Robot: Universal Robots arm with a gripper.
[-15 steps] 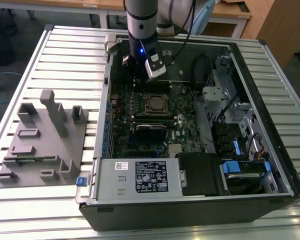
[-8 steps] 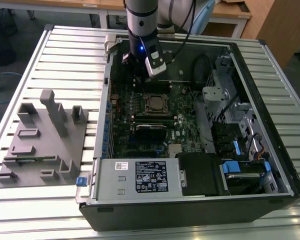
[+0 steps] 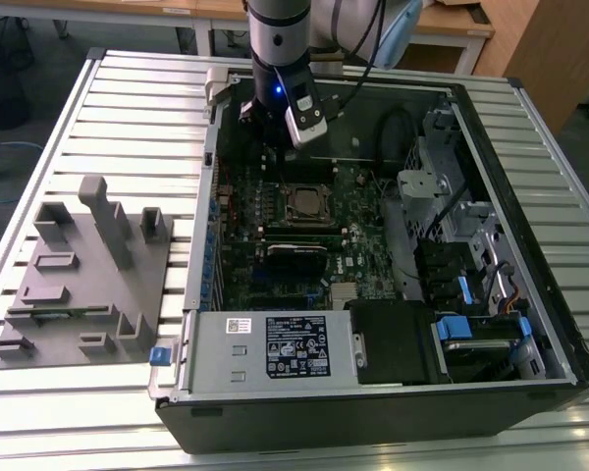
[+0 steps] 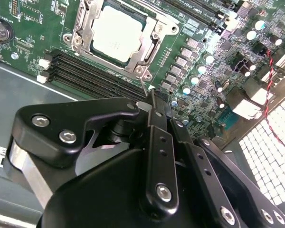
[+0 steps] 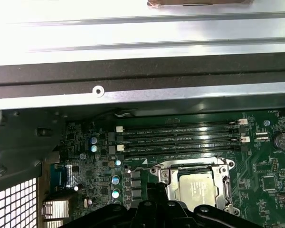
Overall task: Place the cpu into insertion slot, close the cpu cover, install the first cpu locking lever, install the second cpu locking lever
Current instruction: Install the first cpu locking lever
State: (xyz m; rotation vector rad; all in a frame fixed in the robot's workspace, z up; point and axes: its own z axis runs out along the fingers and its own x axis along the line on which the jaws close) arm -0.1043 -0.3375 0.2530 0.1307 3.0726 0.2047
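At the centre of the green circuit board (image 3: 368, 221), the cpu (image 4: 116, 33) sits flat in its socket with its dull silver top facing up. The cpu cover (image 4: 83, 29) lies closed around it, so the chip shows through the square window. Just beside one corner of the socket, the gripper (image 4: 154, 100) hangs low over the board, near the cpu but not above it. Its black fingers (image 4: 159, 142) stand pressed together, with no gap and nothing seen between them. A thin wire lever end (image 4: 142, 85) rises from that corner to just beside the fingertips; whether the two touch cannot be told. Black memory slots (image 4: 92, 76) run along the socket's side. In the first wrist view the cpu (image 5: 195, 187) lies just beside the dark gripper (image 5: 156, 192). In the exterior view the gripper (image 3: 273, 137) stands on the far side of the cpu (image 3: 304, 203). Around the board is an open computer case (image 3: 373, 407) with a silver power-supply box (image 3: 275, 343) at its near edge. The case rests on a slatted metal table (image 3: 128, 108), and a grey moulded tray (image 3: 79, 275) lies well apart toward the exterior view's left
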